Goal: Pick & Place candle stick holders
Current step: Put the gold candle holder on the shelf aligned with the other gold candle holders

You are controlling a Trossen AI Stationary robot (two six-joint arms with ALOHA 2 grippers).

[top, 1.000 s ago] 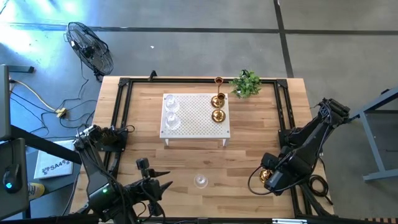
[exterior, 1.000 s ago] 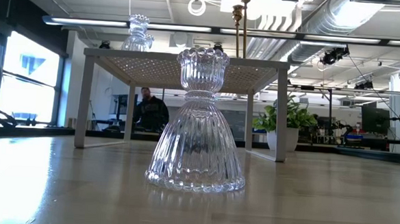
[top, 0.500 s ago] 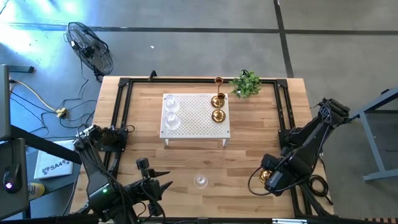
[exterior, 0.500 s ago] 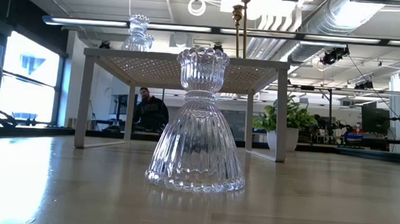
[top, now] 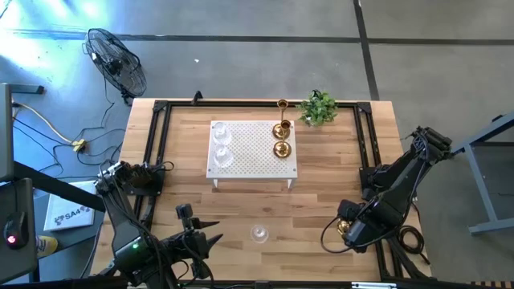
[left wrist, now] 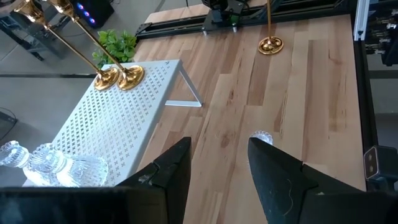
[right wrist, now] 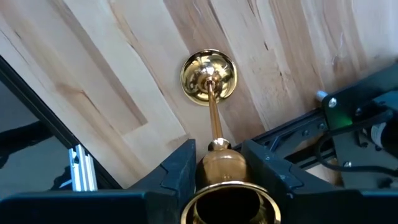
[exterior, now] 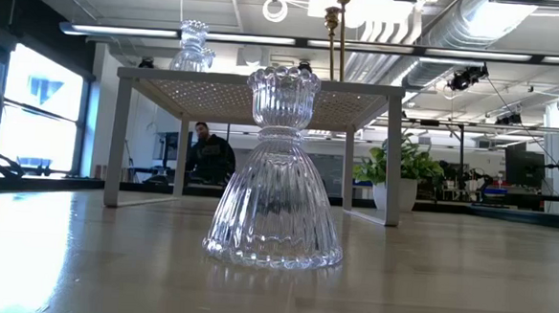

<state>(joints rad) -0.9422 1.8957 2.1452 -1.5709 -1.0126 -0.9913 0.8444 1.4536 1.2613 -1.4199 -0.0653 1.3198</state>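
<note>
A clear glass candle holder (top: 259, 234) stands on its wide base on the table near the front edge; it fills the low view (exterior: 279, 166). Two more glass holders (top: 222, 144) and two tall gold holders (top: 281, 138) stand on the white perforated platform (top: 253, 164). My right gripper (top: 347, 227) is at the near right of the table, shut on another tall gold holder (right wrist: 210, 99). My left gripper (top: 201, 238) is open and empty at the near left, its fingers (left wrist: 273, 180) pointing toward the glass holder on the table (left wrist: 262, 137). My right gripper holds the gold holder by the cup at the top of its stem (right wrist: 227, 167), pinched between the two fingers. The fingers come from above, pointing down. The holder stands upright below them, and its round base (right wrist: 208, 76) appears to sit on the wood (left wrist: 270, 45).
A small green plant (top: 319, 108) stands at the far right corner. A black frame rail (top: 161, 144) runs around the tabletop. Bare wood lies between the platform and the front edge. A person (exterior: 208, 158) shows far behind the table in the low view.
</note>
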